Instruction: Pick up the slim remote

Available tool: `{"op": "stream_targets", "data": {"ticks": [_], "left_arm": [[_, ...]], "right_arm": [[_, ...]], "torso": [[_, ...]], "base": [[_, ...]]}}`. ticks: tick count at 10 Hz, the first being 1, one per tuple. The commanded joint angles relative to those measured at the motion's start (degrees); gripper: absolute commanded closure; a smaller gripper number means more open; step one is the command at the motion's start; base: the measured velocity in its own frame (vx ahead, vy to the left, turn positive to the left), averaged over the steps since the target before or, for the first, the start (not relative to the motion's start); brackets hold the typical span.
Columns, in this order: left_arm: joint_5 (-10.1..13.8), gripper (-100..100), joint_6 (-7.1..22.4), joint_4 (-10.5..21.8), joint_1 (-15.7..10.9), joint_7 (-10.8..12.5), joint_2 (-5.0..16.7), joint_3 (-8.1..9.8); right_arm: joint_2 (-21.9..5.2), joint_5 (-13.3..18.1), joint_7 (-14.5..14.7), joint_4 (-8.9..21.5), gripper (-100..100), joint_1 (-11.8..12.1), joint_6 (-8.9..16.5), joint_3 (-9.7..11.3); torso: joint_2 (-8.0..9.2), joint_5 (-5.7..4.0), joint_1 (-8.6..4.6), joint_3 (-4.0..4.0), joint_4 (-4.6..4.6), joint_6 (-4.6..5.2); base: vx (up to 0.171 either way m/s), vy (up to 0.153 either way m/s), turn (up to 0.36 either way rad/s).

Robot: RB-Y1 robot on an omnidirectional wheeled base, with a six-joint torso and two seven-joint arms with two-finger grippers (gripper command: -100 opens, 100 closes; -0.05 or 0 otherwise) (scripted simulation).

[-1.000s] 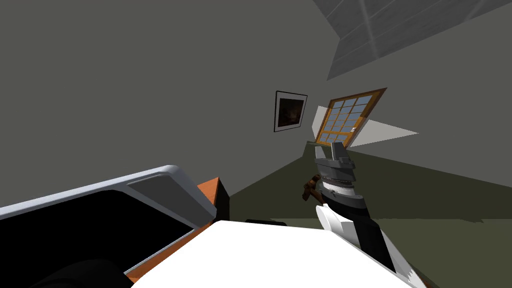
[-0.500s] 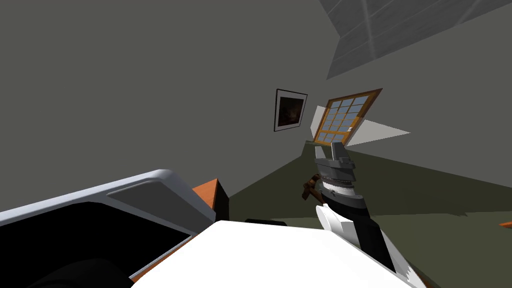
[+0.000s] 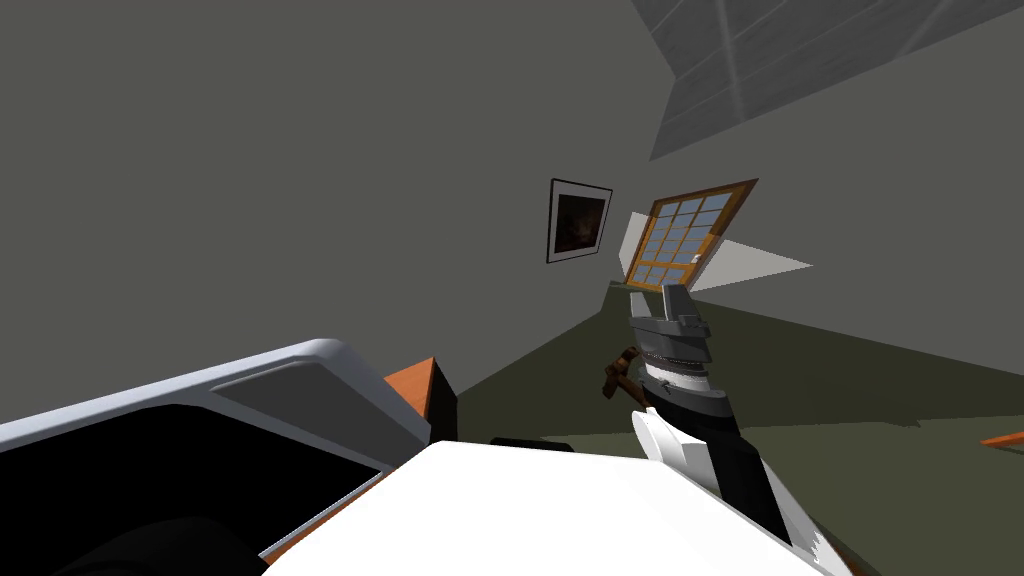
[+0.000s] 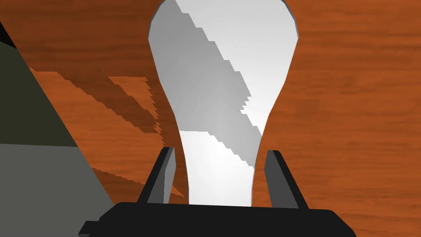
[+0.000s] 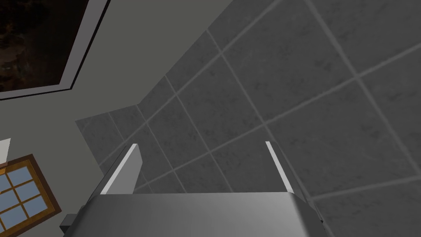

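The slim remote (image 4: 222, 94) is white, wide at its far end and narrow at the near end, and lies flat on an orange-brown wooden top (image 4: 349, 103). My left gripper (image 4: 220, 177) straddles the narrow end. One dark finger (image 4: 164, 177) stands on each side of it, open, with a thin gap to the remote on both sides. My right gripper (image 5: 201, 168) is open with nothing between its fingers. In the head view the right gripper (image 3: 675, 295) is raised and points upward.
A wide white-framed black screen (image 3: 300, 370) stands at the left on the orange wooden furniture (image 3: 415, 378). The wooden top ends at an edge (image 4: 49, 94) beside the left finger. A small brown object (image 3: 620, 372) lies on the dark floor.
The head camera has shifted slightly, and an orange edge has come into view at the far right. The right arm has kept its place.
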Motion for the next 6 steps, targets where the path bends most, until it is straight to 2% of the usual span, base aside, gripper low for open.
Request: {"op": "stream_targets", "data": {"ticks": [1,3,4,5,6], "left_arm": [[0.0,100,0.0,0.0,0.0,0.0,0.0,0.0],[-0.01,100,-0.02,-0.01,-0.01,-0.02,0.0,-0.01],[-0.01,0,-0.03,-0.01,-0.01,-0.02,-0.01,-0.01],[0.66,100,-0.24,-1.46,0.72,0.01,1.78,-0.15],[1.11,100,-0.5,-2.34,1.3,-0.01,2.95,-0.19]], "right_arm": [[0.0,0.0,0.0,0.0,0,0.0,0.0,0.0],[0.0,0.0,0.0,0.0,0,0.0,0.0,0.0],[0.0,0.0,0.0,0.0,0,0.0,0.0,0.0],[0.0,0.0,0.0,0.0,0,0.0,0.0,0.0],[0.0,0.0,0.0,0.0,0,0.0,0.0,0.0]], "torso": [[0.0,0.0,0.0,0.0,0.0,0.0],[0.0,-0.02,0.0,0.0,0.0,-0.01],[0.0,-0.02,-0.01,-0.01,-0.01,-0.01],[-0.01,-0.03,-0.01,-0.01,-0.01,-0.01],[-0.04,-0.05,0.02,-0.02,-0.02,-0.02]], "base": [[0.0,0.0,0.0],[0.0,0.0,0.0],[0.0,0.0,0.0],[0.009,0.013,0.042],[0.015,0.006,0.049]]}}
